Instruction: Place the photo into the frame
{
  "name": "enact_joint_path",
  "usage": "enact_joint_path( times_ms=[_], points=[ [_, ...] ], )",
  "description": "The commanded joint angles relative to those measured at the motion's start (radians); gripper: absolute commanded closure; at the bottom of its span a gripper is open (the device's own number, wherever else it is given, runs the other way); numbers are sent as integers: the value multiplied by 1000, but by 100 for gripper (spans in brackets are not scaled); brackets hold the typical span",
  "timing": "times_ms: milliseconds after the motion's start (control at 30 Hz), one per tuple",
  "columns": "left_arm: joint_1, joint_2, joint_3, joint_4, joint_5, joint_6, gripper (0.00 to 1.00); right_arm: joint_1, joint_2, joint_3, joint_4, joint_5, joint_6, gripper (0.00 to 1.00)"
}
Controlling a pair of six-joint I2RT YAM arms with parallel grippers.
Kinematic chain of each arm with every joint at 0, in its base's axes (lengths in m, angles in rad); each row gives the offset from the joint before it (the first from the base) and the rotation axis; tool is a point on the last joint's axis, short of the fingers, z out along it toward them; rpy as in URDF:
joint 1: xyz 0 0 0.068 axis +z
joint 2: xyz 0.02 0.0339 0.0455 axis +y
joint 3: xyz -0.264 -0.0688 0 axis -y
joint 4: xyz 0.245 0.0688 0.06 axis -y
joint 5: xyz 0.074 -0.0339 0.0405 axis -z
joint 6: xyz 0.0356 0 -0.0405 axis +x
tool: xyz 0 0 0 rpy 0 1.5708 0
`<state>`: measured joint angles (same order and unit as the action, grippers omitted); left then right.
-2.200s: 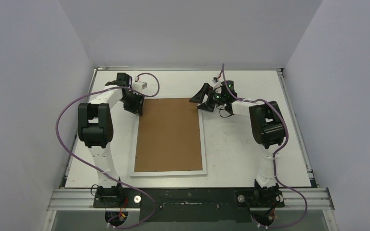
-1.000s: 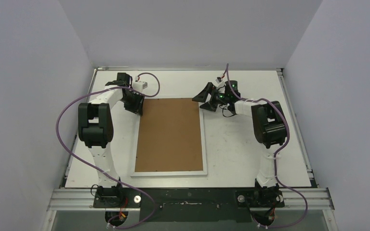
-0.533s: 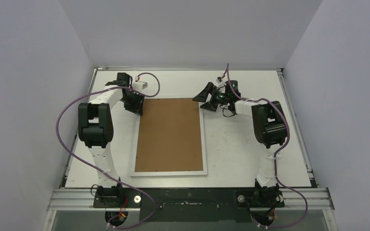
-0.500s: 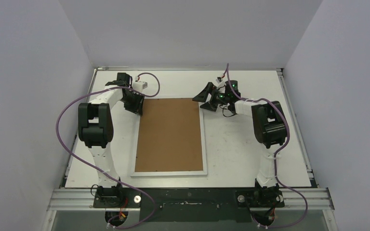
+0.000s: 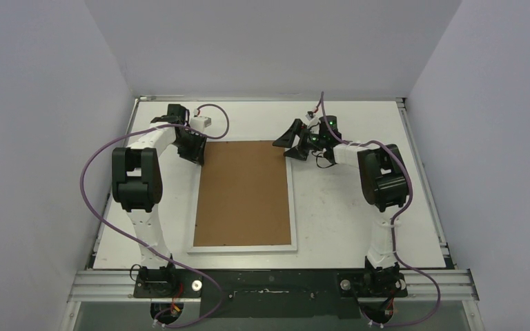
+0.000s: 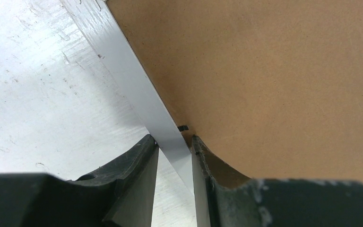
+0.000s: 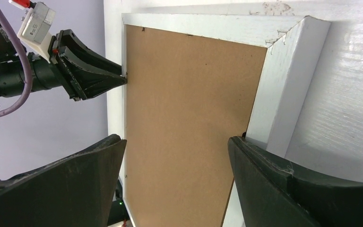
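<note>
Nearest your bases, the frame [image 5: 243, 246] lies flat on the table [image 5: 352, 214] with its back upward, and its near rail is free of both arms. The brown backing board [image 5: 243, 189] fills the opening inside the rails. The photo shows in no view, so you cannot tell whether it sits under that board or somewhere else. Your first risk, then, is working on a frame with no print in it, or with the print skewed beneath the board where nobody can see it

At the frame's far-left corner the left gripper [image 6: 174, 142] is pinched across the white left rail, one finger outside the frame and the other on the board side. That is a thin hold close to one corner. If you lift there, I judge the long frame would swing or twist, slip from the fingers, and perhaps shed the board

At the frame's far-right corner the right gripper [image 7: 176, 142] stands spread wide and holds nothing. One finger is at the right rail's inner edge and the other is over the board. If you close it as it stands, it may scrape the board or shove the frame sideways against the left hold
</note>
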<state>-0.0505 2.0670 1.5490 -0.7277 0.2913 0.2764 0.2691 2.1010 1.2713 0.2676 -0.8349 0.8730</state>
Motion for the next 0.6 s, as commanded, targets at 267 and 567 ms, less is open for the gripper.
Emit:
enact_joint_path(
  times_ms=[267, 567],
  points=[
    [-28, 64, -37, -11, 27, 42, 73, -8, 5, 22, 49, 7, 3, 17],
    [-22, 68, -36, -10, 28, 43, 73, -56, -35, 0, 65, -25, 12, 17]
  ],
)
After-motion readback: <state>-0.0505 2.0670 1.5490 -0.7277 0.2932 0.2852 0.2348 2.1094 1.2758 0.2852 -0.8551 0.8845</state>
